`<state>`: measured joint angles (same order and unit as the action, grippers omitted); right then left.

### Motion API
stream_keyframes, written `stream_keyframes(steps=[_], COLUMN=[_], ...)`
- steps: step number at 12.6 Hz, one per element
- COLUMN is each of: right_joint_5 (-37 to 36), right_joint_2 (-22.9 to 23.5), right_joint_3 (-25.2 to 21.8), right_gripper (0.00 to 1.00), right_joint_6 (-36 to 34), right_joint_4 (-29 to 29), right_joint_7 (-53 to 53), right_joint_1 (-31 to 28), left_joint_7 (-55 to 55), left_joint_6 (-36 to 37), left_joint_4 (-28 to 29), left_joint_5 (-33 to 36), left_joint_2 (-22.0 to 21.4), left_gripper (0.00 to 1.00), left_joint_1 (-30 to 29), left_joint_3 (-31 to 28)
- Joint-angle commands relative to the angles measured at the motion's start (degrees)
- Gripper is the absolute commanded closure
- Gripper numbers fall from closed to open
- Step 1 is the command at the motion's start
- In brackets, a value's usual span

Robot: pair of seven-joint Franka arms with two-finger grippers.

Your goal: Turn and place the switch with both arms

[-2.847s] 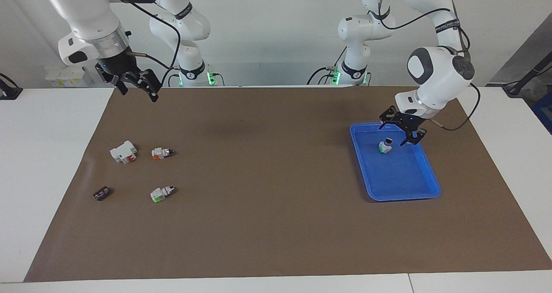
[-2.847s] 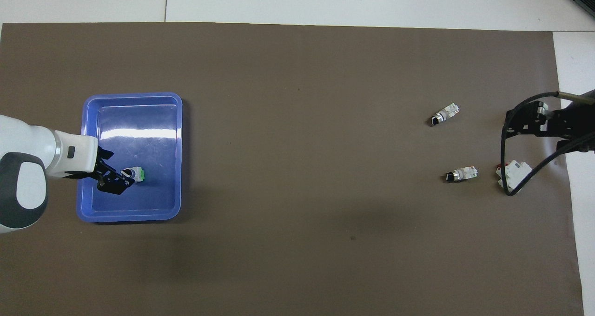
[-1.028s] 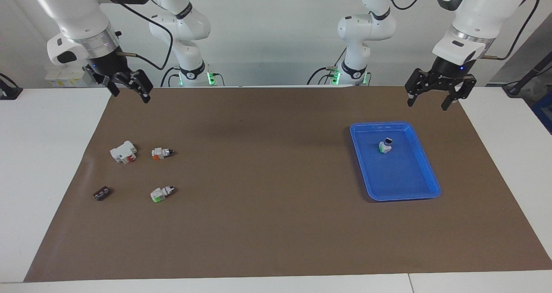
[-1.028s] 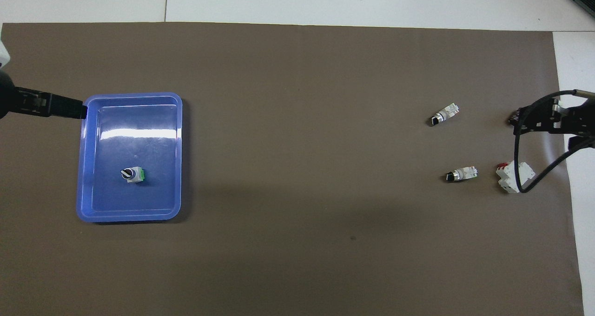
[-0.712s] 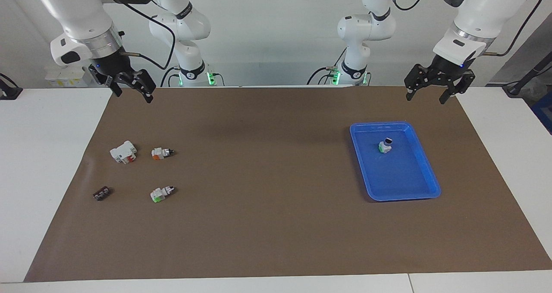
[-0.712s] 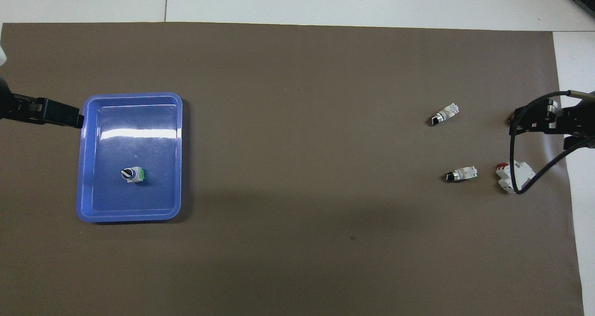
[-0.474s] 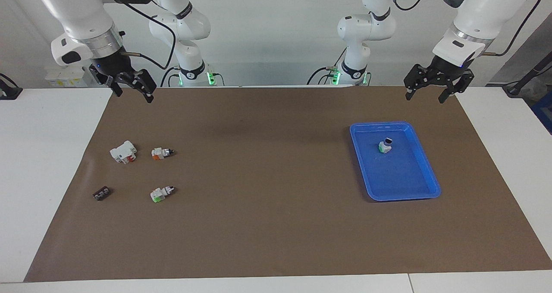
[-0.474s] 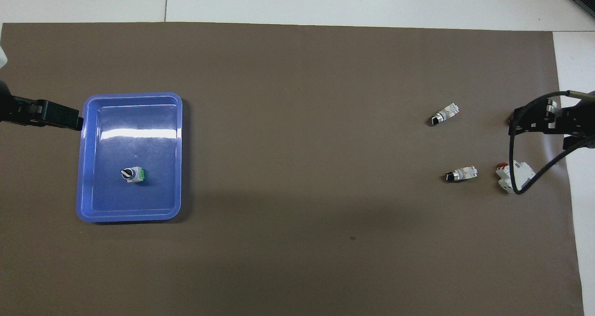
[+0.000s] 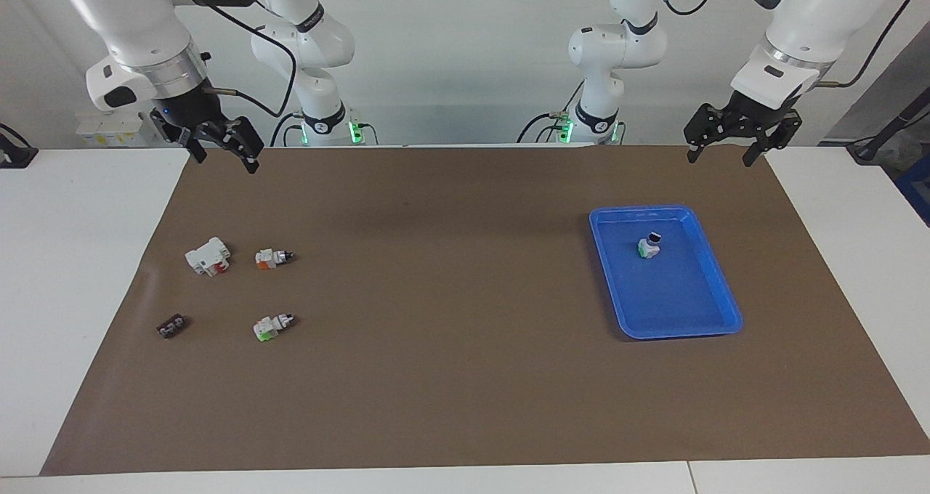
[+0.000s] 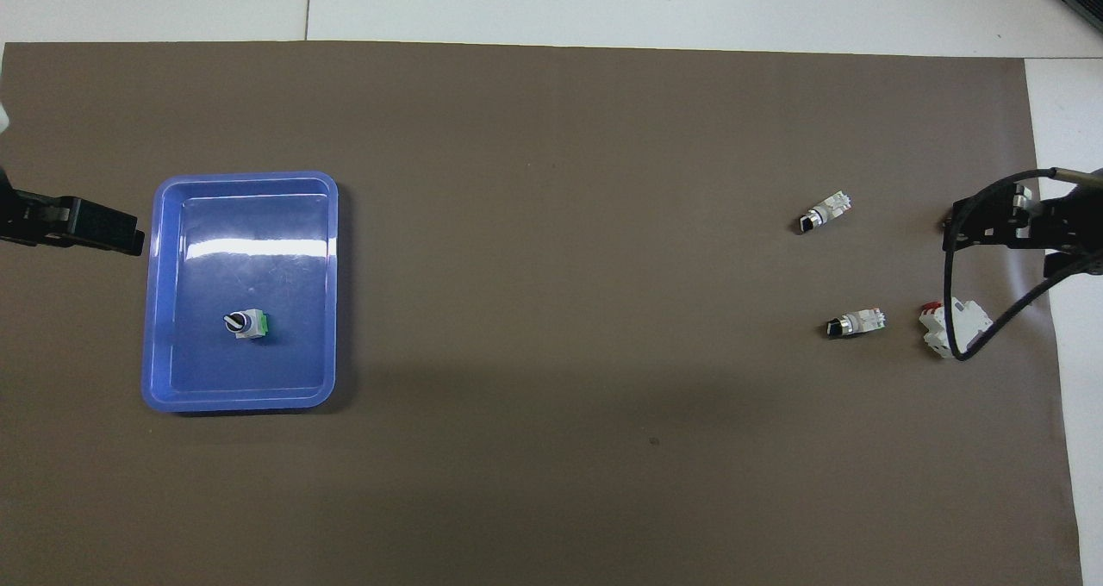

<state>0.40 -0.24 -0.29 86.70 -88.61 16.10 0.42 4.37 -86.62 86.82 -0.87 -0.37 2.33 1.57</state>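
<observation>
You've got a white table (image 9: 87, 276) under a brown mat (image 9: 450, 320); on the mat: blue tray (image 9: 716, 283), white block (image 9: 208, 256), orange-part switch (image 9: 273, 258), green-part switch (image 9: 272, 326), small black piece (image 9: 171, 326).

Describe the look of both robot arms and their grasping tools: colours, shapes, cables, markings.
Both arms are glossy white with rounded jointed segments, black bands lettered in white and green lights at the bases. Each has a ribbed silver wrist ring above a black two-finger tool with skeletal open-frame fingers: the left tool and the right tool. Thin black cables loop along each arm to the wrist.
</observation>
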Motion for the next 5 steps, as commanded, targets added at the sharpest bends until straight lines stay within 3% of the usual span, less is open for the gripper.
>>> stream_keyframes(steps=[1, 5], right_joint_5=[1.2, 1.2], right_joint_2=[-0.5, -0.5], right_joint_3=[-0.2, -0.2], right_gripper=[0.00, 0.00], right_joint_6=[0.6, 0.6], right_joint_4=[-0.8, -0.7], right_joint_7=[-1.6, -1.6], right_joint_1=[-0.2, -0.2], left_joint_7=[-0.4, -0.4], left_joint_6=[1.0, 0.8], left_joint_4=[1.0, 1.3], left_joint_5=[1.1, 1.1], left_joint_2=[-1.4, -1.5], left_gripper=[0.00, 0.00], left_joint_1=[-0.8, -1.4], left_joint_3=[0.1, 0.2])
